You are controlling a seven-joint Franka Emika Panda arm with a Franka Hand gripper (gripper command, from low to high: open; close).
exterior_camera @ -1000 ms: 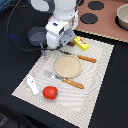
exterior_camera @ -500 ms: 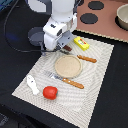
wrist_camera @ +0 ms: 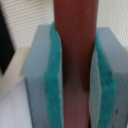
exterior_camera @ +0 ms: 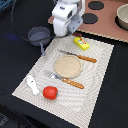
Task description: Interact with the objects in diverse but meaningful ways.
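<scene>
Claw [wrist_camera: 75, 75] risen slightly, pinching brown sausage [wrist_camera: 75, 45], seemingly above striped mat [exterior_camera: 100, 65]

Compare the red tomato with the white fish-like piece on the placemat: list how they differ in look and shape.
Colour: the red tomato is bright red, the white fish-like piece is white. Shape: the tomato is round and plump, the fish-like piece long, narrow and flat-looking. Place: the tomato lies nearer the fork than the fish-like piece, which sits by the mat's edge. Both rest on the striped placemat, untouched by the gripper.
</scene>
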